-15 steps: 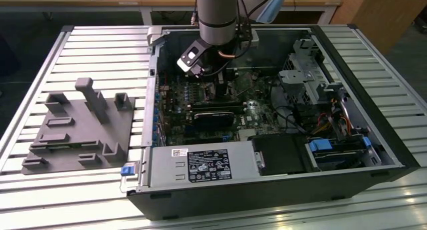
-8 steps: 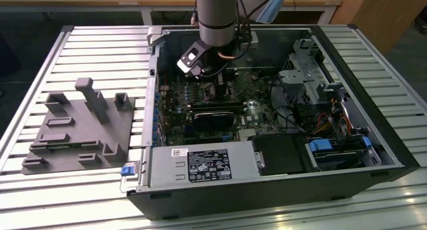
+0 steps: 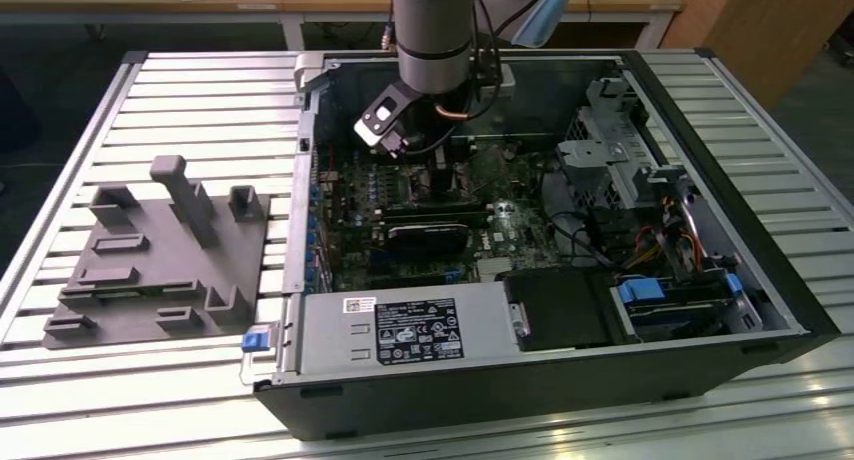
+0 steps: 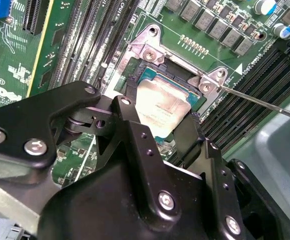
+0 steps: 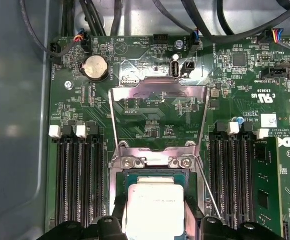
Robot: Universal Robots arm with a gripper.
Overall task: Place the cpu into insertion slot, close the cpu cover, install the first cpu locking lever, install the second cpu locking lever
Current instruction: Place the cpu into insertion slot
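The cpu (image 5: 152, 207), a pale silvery square chip, sits between my gripper's (image 5: 155, 227) two black fingers (image 5: 112, 227). It hangs slightly tilted just over the insertion slot (image 5: 155, 175), whose black frame and silver rim show around it. In the second wrist view the cpu (image 4: 162, 107) overlaps the insertion slot (image 4: 150, 75), with the fingers (image 4: 127, 117) against its sides. The cpu cover (image 5: 157, 92), a silver frame with a window, is flipped open and lies back over the board. A thin locking lever (image 4: 265, 102) sticks out free beside the slot. My gripper (image 3: 447, 180) is deep inside the computer case.
Long black memory slots (image 5: 77, 180) flank the socket on both sides, and a coin battery (image 5: 95, 67) lies beyond the cover. The case holds a power supply (image 3: 400, 330), a black card (image 3: 434, 235) and a drive cage (image 3: 627, 150). A grey fixture (image 3: 160, 250) stands at the exterior view's left.
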